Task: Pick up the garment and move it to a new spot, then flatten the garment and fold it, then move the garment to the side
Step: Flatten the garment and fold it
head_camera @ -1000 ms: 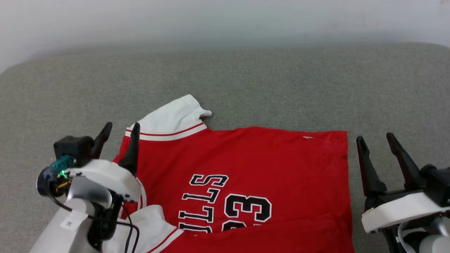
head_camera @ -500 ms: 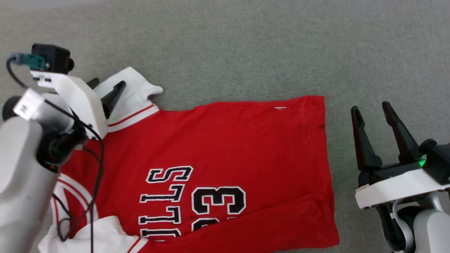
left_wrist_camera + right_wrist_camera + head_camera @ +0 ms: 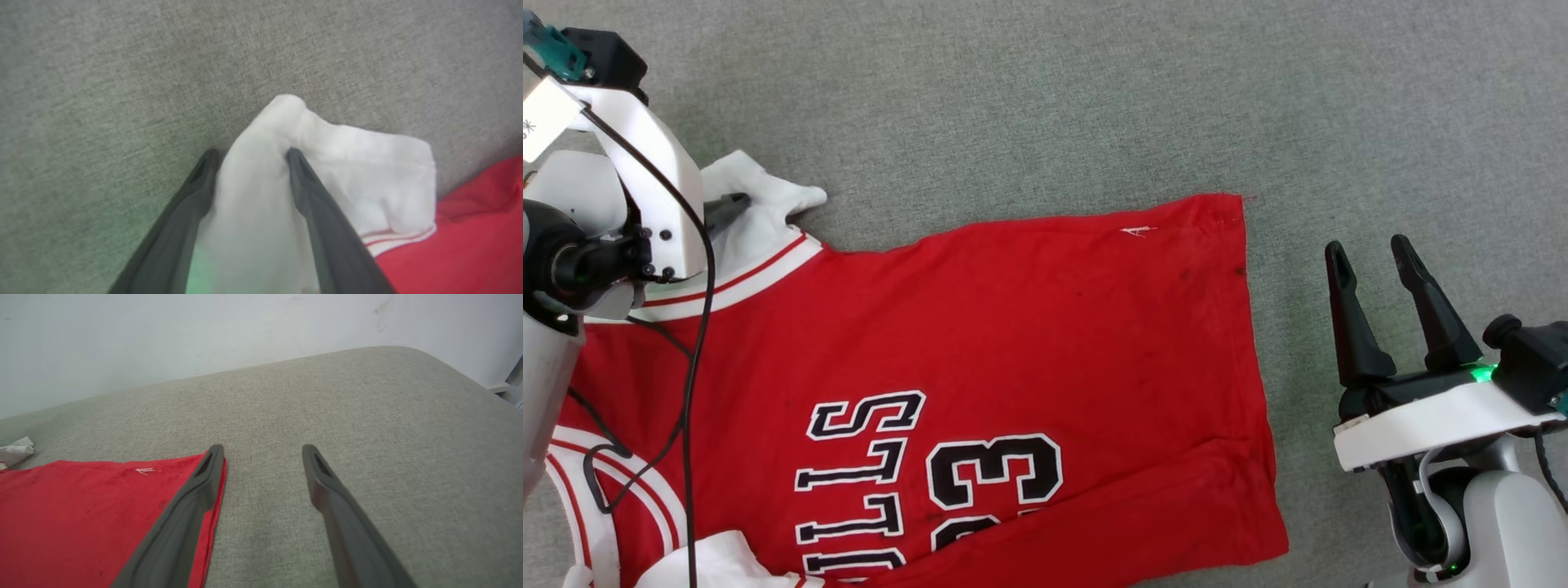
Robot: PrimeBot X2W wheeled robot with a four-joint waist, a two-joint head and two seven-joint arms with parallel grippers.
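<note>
Reaching out since a second ago, the left arm has carried the left gripper from beside the red Bulls jersey onto its far white sleeve, and the head camera has tipped down meanwhile.

From the head, the jersey lies flat and sideways on the grey cushion, collar to the left and hem to the right. A folded-over flap of the jersey hides part of "BULLS" and of the 23, and the picture's bottom edge cuts off most of the near sleeve. The pale left forearm's black cable crosses the collar. The white wrist mount hides all of the left gripper but one dark finger. The right gripper hovers just beside the hem, fingers pointing away and spread, with nothing between them.

The left wrist camera, slightly blurred, looks down on the left gripper. Its fingers are set wide apart, one on each side of a raised fold of sleeve, not yet pinched together. A corner of red cloth shows at the lower right.

The right wrist camera has the right gripper parted over bare cushion. Its left finger overlaps the jersey's hem corner, though contact cannot be judged. A pale wall stands behind.
</note>
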